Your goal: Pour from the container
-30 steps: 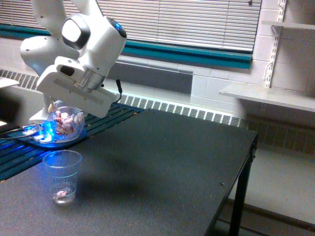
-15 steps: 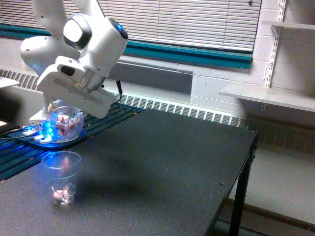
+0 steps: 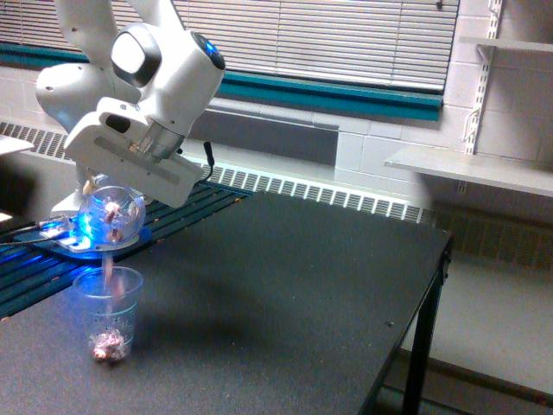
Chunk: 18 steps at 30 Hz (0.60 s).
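- My hand [image 3: 114, 201] is pinching the container [image 3: 111, 216], the clear rounded jar, from the side; my fingers are mostly hidden behind the white hand body, so I read the grip from the jar hanging under it.
- The container sits in the air at the exterior view's left, tipped over, with its mouth facing down toward the cup [image 3: 107, 313] directly beneath it.
- Small brownish-pink pieces [image 3: 110, 213] show through the container's wall.
- A thin pinkish streak of pieces [image 3: 108, 270] runs from the container's lower edge down into the cup's open top.
- The cup is a taller, tapered clear one with faint printed lines, standing upright on the dark counter [image 3: 285, 285] near its front edge at the exterior view's left.
- A small heap of pieces [image 3: 109, 343] lies at the cup's bottom.
- The container and the cup are apart, with only the falling streak between them.
- Behind the container, a blue-lit base [image 3: 82, 238] glows on the slatted surface [image 3: 34, 268] beside the counter.
- A wall shelf [image 3: 471, 169] stands at the exterior view's right, well apart from my arm.
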Each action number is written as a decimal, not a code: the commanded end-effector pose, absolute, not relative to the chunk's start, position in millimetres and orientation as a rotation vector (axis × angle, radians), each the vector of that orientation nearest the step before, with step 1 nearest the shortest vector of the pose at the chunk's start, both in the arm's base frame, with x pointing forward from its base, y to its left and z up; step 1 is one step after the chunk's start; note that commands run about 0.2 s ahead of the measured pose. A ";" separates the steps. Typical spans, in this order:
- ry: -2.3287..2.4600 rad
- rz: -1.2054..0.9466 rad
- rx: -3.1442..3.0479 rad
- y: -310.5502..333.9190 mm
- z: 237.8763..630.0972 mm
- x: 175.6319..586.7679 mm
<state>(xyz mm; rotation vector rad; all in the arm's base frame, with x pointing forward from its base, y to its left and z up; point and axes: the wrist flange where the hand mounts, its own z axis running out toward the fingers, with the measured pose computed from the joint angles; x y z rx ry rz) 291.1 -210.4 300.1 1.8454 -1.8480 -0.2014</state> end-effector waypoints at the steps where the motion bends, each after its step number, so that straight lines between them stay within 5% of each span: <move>1: -1.849 -0.201 1.837 -208.4 301.1 296.4; 18: -1.845 -0.235 1.817 -208.4 302.3 301.6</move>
